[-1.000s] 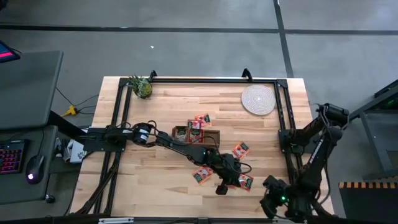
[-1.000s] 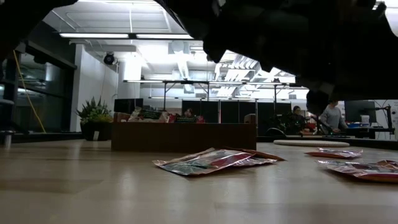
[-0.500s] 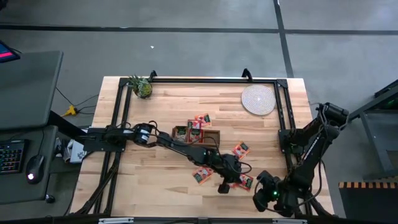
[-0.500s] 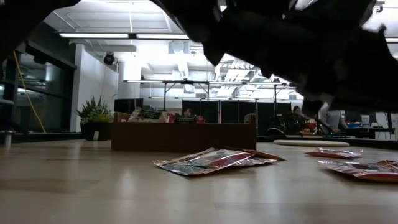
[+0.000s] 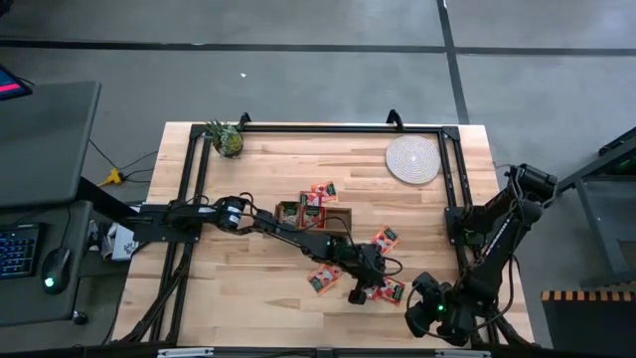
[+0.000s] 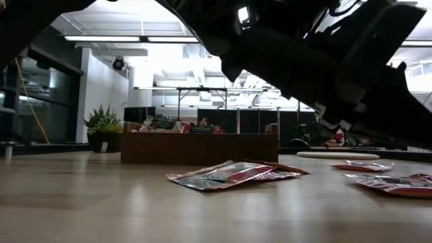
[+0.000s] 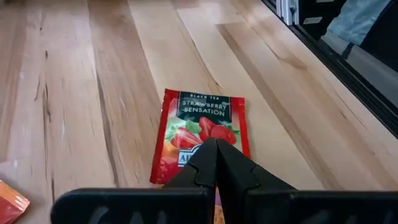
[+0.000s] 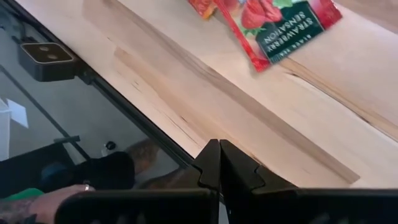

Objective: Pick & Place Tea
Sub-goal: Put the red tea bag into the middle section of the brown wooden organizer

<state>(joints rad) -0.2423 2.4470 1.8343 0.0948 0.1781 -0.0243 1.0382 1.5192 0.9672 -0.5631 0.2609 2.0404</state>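
**Observer:** What has your left gripper (image 7: pixel 216 144) done in the last second?

**Operator:** It's fingers-together, tips hovering over the lower part of a tea sachet (image 7: pixel 205 127) lying flat on the surface (image 7: pixel 74 93). I can't see that it has hold of anything. From above, the left gripper (image 5: pixel 358 292) has crept slightly up the surface since a second ago, towards the sachets near the front right.

**Observer:** And the right one?

**Operator:** The smaller change. The right gripper (image 8: pixel 219 163), also closed and empty, has barely moved and still hangs at the surface's front edge, just beside the same sachets (image 5: pixel 390 289).

**Observer:** Where's the rest of the tea?

**Operator:** Loose sachets are scattered mid-surface (image 5: pixel 383 239), with some in or at the wooden box (image 5: pixel 338 216). I judge no pick is under way yet, and both arms crowding one spot risks a clash.
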